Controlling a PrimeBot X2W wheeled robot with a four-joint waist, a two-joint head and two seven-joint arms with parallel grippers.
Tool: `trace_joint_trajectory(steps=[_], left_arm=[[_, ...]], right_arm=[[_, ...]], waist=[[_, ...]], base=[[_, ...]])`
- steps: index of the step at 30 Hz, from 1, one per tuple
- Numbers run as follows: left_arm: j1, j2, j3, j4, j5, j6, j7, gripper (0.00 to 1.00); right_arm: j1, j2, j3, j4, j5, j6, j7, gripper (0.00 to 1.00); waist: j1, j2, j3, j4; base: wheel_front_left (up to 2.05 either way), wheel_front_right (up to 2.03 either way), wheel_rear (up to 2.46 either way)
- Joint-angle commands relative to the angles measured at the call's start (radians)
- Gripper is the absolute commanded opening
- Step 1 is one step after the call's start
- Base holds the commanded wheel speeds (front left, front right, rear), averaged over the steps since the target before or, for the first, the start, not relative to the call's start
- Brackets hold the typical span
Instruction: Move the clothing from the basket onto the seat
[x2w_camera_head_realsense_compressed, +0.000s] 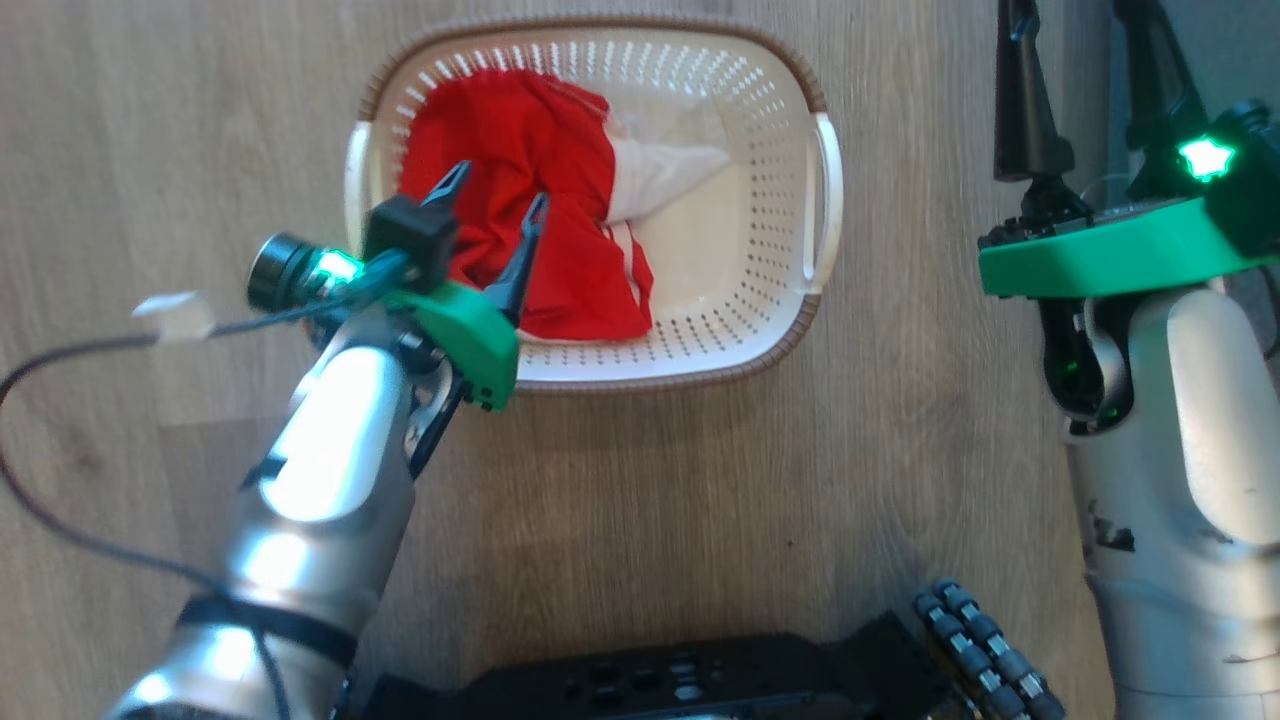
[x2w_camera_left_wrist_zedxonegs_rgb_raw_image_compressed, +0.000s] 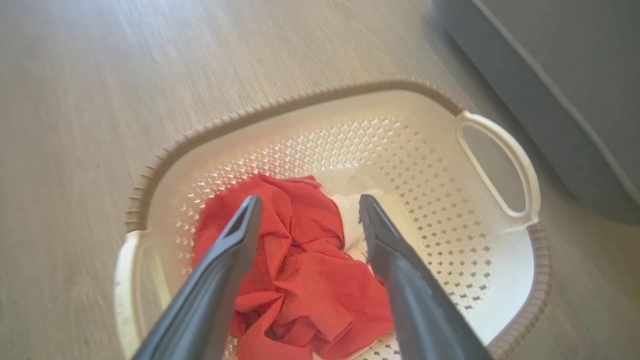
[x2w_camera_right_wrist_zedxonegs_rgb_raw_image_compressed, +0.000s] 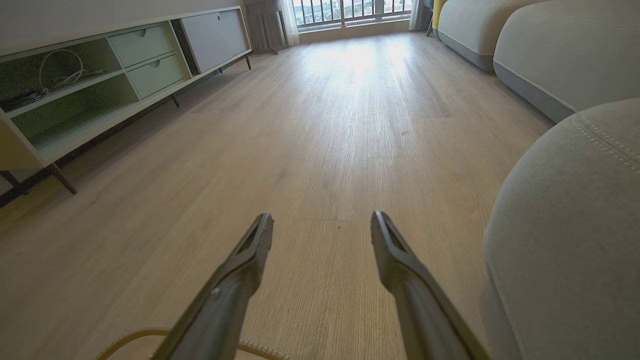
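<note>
The cream basket (x2w_camera_head_realsense_compressed: 790, 300) (x2w_camera_left_wrist_zedxonegs_rgb_raw_image_compressed: 480, 270) stands on the wooden floor. Inside it lies the clothing: crumpled red fabric (x2w_camera_head_realsense_compressed: 540, 160) (x2w_camera_left_wrist_zedxonegs_rgb_raw_image_compressed: 310, 280) filling the left half, with a white piece (x2w_camera_head_realsense_compressed: 665, 165) (x2w_camera_left_wrist_zedxonegs_rgb_raw_image_compressed: 350, 215) beside it. My left gripper (x2w_camera_head_realsense_compressed: 497, 193) (x2w_camera_left_wrist_zedxonegs_rgb_raw_image_compressed: 310, 202) hovers open just above the red fabric, one finger on each side of a fold, nothing gripped. Off to the right my right gripper (x2w_camera_head_realsense_compressed: 1080, 20) (x2w_camera_right_wrist_zedxonegs_rgb_raw_image_compressed: 322, 220) stands open over bare floor, beside the grey seat (x2w_camera_right_wrist_zedxonegs_rgb_raw_image_compressed: 565, 240).
A low white sideboard (x2w_camera_right_wrist_zedxonegs_rgb_raw_image_compressed: 115, 65) with drawers and open shelves runs along the left of the right wrist view. More grey sofa cushions (x2w_camera_right_wrist_zedxonegs_rgb_raw_image_compressed: 550, 45) stand further back. The seat's grey base (x2w_camera_left_wrist_zedxonegs_rgb_raw_image_compressed: 550, 90) lies right of the basket. My dark wheeled base (x2w_camera_head_realsense_compressed: 700, 680) is below.
</note>
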Motion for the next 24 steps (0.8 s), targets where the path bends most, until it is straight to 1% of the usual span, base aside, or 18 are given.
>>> trace_joint_trajectory(steps=[1,5,8,11,14,17,18,21,24], left_arm=[[-0.015,0.012,-0.004,0.015,0.020,0.000,-0.005,1.00],[-0.132,0.012,-0.108,0.162,0.080,0.000,0.010,1.00],[-0.212,0.012,-0.172,0.253,0.112,0.018,0.066,1.00],[-0.274,0.012,-0.231,0.321,0.141,0.045,0.135,1.00],[-0.321,0.012,-0.285,0.378,0.170,0.065,0.200,1.00],[-0.356,0.012,-0.334,0.433,0.203,0.072,0.264,1.00],[-0.356,0.012,-0.334,0.433,0.203,0.072,0.264,1.00],[-0.378,0.012,-0.371,0.478,0.230,0.079,0.314,1.00],[-0.391,0.016,-0.399,0.503,0.255,0.098,0.353,1.00]], right_arm=[[0.001,0.015,0.020,-0.037,-0.008,0.000,-0.006,1.00],[-0.010,0.018,0.022,-0.044,-0.004,0.000,-0.006,1.00],[-0.017,0.019,0.028,-0.047,0.000,0.000,-0.006,1.00],[-0.022,0.020,0.036,-0.051,0.014,0.000,-0.006,1.00],[-0.027,0.020,0.043,-0.057,0.035,0.000,-0.006,1.00],[-0.032,0.020,0.047,-0.064,0.048,0.000,-0.006,1.00],[-0.032,0.020,0.047,-0.064,0.048,0.000,-0.006,1.00],[-0.039,0.020,0.049,-0.070,0.057,0.000,-0.006,1.00],[-0.044,0.020,0.050,-0.078,0.063,0.000,-0.006,1.00]], waist=[[-0.0002,0.0001,0.039,-0.024],[-0.0002,0.0001,0.074,-0.045],[-0.0002,0.0001,0.099,-0.064],[-0.0002,0.0001,0.123,-0.082],[-0.0002,0.0001,0.147,-0.099],[-0.0002,0.0001,0.170,-0.112],[-0.0002,0.0001,0.170,-0.112],[-0.0002,0.0001,0.190,-0.121],[-0.0002,0.0001,0.205,-0.128]], base=[[0.00,0.00,0.00],[0.00,0.00,0.00],[0.00,0.00,0.00],[0.00,0.00,0.00],[0.00,0.00,0.00],[0.00,0.00,0.00],[0.00,0.00,0.00],[0.00,0.00,0.00],[0.00,0.00,0.00]])
